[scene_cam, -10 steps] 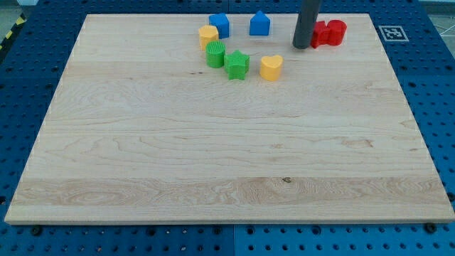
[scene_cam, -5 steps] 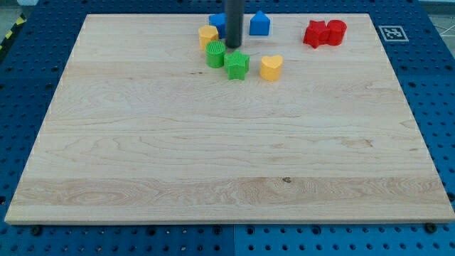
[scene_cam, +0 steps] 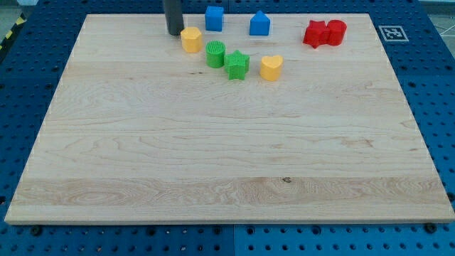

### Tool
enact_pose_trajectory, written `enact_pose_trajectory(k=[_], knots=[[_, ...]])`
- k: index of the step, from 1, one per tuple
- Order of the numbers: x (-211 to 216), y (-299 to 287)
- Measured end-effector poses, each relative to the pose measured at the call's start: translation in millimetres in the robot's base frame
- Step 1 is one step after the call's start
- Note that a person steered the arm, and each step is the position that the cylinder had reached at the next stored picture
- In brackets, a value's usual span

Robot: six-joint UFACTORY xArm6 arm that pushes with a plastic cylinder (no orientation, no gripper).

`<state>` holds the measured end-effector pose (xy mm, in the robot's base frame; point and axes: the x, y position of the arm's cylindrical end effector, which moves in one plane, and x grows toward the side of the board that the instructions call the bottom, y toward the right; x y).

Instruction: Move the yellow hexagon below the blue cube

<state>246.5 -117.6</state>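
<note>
With no gripper fitted, just a rod, my tip is sitting just left of the yellow hexagon, itself lying lower-left of the blue cube, so nudging it gently rightward under the cube looks best

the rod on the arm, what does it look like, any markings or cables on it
Only its lower stretch shows: a straight, plain dark grey cylinder entering from the view's top, ending at my tip, just left of the yellow hexagon. No markings, cables or sleeves are visible on that part; the arm itself is out of frame.
</note>
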Motion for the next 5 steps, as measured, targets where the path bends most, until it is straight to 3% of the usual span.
enact_pose_trajectory(k=[2, 5], knots=[[36.7, -1.1], [25.5, 61.8]])
